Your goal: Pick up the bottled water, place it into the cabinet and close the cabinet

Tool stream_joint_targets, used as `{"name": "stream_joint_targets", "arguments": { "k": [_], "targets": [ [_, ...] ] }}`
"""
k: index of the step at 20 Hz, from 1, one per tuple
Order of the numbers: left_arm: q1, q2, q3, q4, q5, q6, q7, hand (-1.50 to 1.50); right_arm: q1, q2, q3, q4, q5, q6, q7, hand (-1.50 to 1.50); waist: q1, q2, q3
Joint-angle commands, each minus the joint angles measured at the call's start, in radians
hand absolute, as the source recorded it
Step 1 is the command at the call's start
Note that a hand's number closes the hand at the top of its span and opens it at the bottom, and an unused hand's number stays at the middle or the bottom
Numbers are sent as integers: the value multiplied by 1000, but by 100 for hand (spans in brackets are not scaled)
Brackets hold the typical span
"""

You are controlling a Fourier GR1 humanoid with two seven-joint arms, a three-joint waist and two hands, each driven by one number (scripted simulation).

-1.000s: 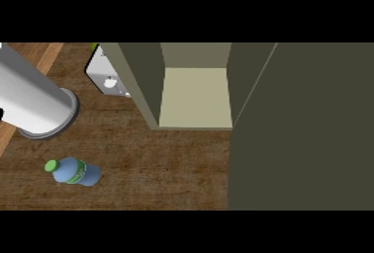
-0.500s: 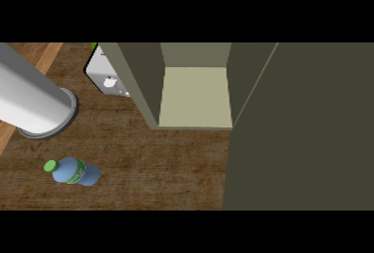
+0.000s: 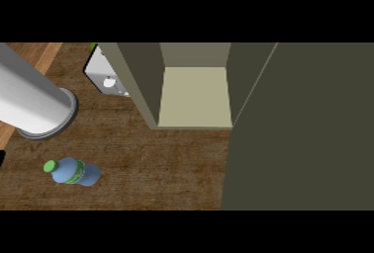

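The bottled water (image 3: 73,172), blue with a green cap, stands upright on the wooden counter (image 3: 161,163) at the lower left. The cabinet (image 3: 196,96) stands open at the top middle, its pale shelf bare. Its door (image 3: 300,128) is swung out and fills the right side. A white-grey cylinder stands at the upper left, above and apart from the bottle. A black sliver at the left edge (image 3: 1,157) may be my left hand. My right hand does not show.
A white appliance with a round knob (image 3: 106,79) sits behind the cabinet's left wall. A lighter wood strip (image 3: 50,54) runs along the counter's upper left edge. Bare counter lies between the bottle and the cabinet's front.
The white-grey cylinder at the left has not moved. The bottle and the cabinet door have not moved.
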Motion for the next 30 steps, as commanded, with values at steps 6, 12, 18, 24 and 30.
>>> {"name": "stream_joint_targets", "arguments": {
  "k": [6,12,18,24,30],
  "targets": [
    [39,16,-24,-233,-49,58,100,-150,-6,10,69,-158,45,-60,133,-150,1,-3,0],
    [51,12,-27,-195,-41,60,87,-150,1,-4,80,-217,36,-79,184,-150,-3,-3,-1],
    [-2,13,-64,-137,-129,87,61,-150,24,-6,101,-181,46,-75,104,-150,-13,0,1],
    [49,-6,-36,-99,-103,56,0,-150,-20,-19,114,-230,67,-123,210,-150,-5,0,-1],
    [-16,39,124,37,28,-4,-18,-150,27,-8,194,-214,130,-140,172,-150,-11,0,-1]
  ]
}}
